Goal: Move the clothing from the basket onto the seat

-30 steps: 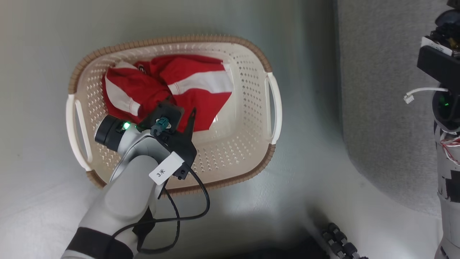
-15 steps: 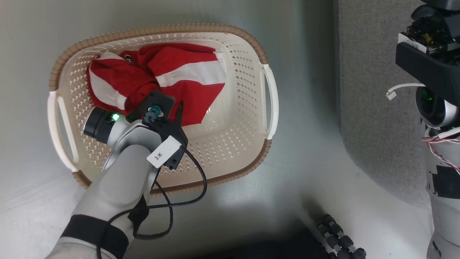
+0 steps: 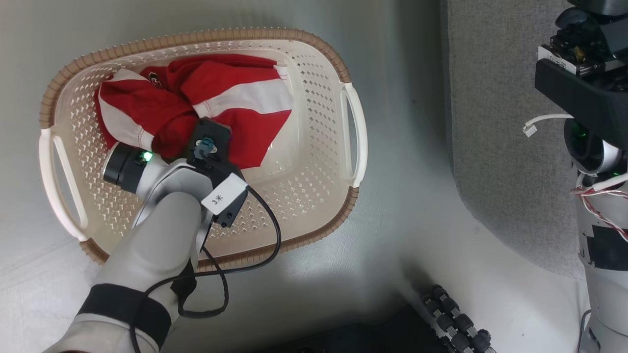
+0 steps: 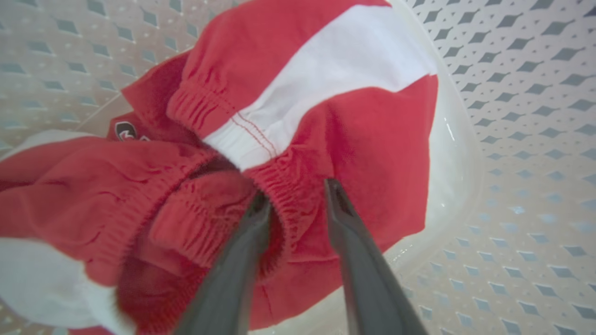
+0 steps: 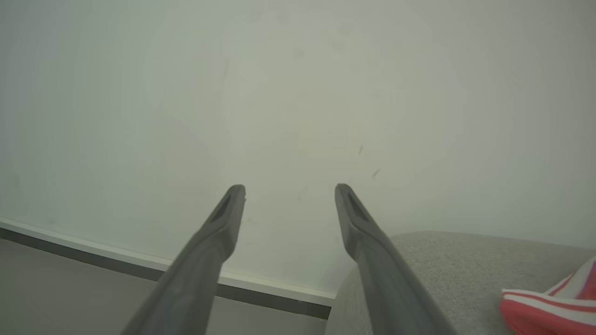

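Since the earlier pictures the left gripper [image 4: 295, 193] has sunk deeper into the clothing [image 3: 206, 98]. The dark finger that showed beside its wrist in the head view is now hidden under the wrist, and its fingers [image 4: 233, 270] have come closer together. The head view itself has shifted too, which is the camera's move, not a move of the basket [image 3: 314, 162].

The clothing lies crumpled in the basket, in the far half and toward the robot's left. It is red with broad white bands, and a small patch of lettering peeks out near the far wall. In the left wrist view the two fingers stand one on each side of a gathered elastic fold of the red cloth. They are partly open, and the fold fills the gap between them; a firm hold is not to be seen.

The basket, cream with a brown rim, stands on the pale floor [image 3: 392, 220]. A black cable [image 3: 279, 238] loops from the left wrist over the near rim.

The seat [image 3: 490, 147] is grey, to the right of the basket and apart from it. The right gripper [image 5: 288, 190] is near the seat's edge, its fingers wide open and holding nothing, pointing at a plain wall [image 5: 298, 93]. Another red garment [image 5: 554, 302] with white stripes lies on the seat.
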You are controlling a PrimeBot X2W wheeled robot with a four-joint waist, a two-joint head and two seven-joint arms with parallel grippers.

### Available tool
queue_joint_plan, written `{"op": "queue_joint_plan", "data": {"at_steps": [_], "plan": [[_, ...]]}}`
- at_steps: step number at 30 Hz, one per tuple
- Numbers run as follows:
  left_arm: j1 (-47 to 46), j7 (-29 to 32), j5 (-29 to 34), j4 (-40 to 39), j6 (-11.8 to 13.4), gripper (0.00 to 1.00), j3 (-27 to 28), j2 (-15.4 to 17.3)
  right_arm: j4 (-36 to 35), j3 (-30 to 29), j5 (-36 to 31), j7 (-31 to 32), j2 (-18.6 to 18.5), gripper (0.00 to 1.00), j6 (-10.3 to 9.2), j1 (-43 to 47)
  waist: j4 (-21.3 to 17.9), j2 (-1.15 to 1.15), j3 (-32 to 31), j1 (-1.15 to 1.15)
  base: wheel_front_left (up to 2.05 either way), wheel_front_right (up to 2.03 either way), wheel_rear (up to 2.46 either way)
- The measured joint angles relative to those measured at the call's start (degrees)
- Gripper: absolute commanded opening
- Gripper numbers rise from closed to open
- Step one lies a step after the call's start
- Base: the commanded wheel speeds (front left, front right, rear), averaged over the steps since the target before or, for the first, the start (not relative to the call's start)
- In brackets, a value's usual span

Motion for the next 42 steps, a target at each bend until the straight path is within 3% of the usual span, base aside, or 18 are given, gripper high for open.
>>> {"op": "queue_joint_plan", "data": {"at_steps": [8,18,26,42], "plan": [[-0.09,-2.31,0.73,-1.30,-1.46,0.00,-2.70,0.03,2.37,-0.43,0.01,-0.16,-0.02,1.00,0.00,0.03,0.40,0.00,-0.98,0.00,0.00,0.00,0.00],[1.56,-9.07,-5.12,-6.58,-3.59,0.00,-5.01,0.01,7.35,0.22,0.01,-0.20,0.00,1.00,0.82,1.73,1.77,0.00,-5.30,-0.01,0.00,0.00,0.00],[6.10,-11.12,-7.68,-9.44,-4.58,0.00,-6.86,-0.01,10.07,-1.31,0.02,-0.22,-1.51,1.00,1.09,5.66,3.65,0.00,-9.99,-0.01,0.00,0.00,0.00],[11.99,-11.68,-9.72,-18.03,-6.09,0.00,-3.74,0.68,15.34,-2.52,0.65,-0.22,-2.13,1.00,1.59,14.19,8.34,0.00,-21.85,-0.01,0.00,0.00,0.00]]}}
